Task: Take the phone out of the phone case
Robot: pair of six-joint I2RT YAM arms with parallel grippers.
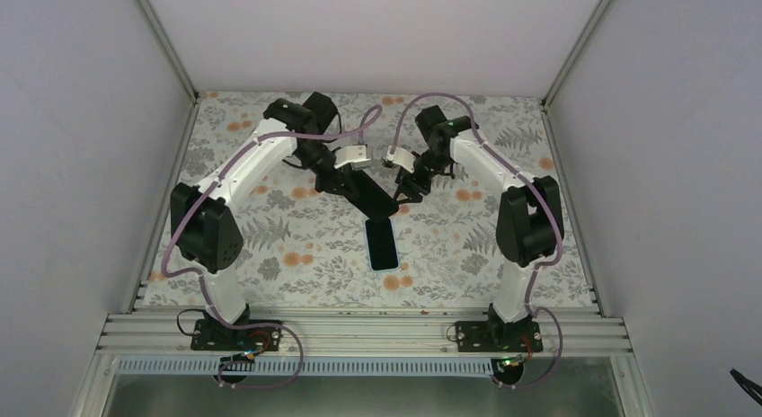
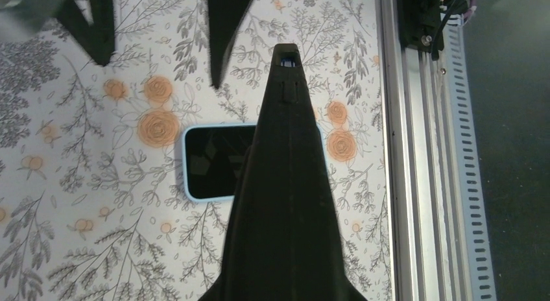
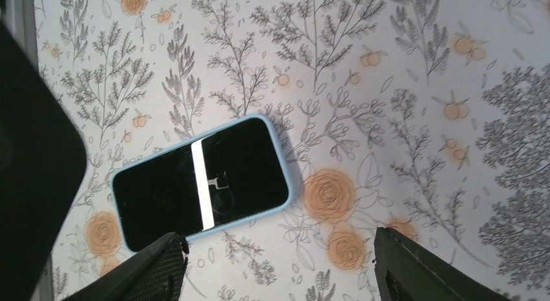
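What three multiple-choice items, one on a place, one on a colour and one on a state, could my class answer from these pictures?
1. Where is the phone?
A flat on the table
B leaning on the back wall
C on the metal rail

2. What colour is its rim?
A red
B light blue
C green

3. How is the right gripper?
A shut on the phone
B shut on a cable
C open, holding nothing

Answers: 1 A, it lies screen up on the floral surface. 2 B, the right wrist view shows a pale blue edge around the dark screen. 3 C, its fingers stand apart with nothing between them.
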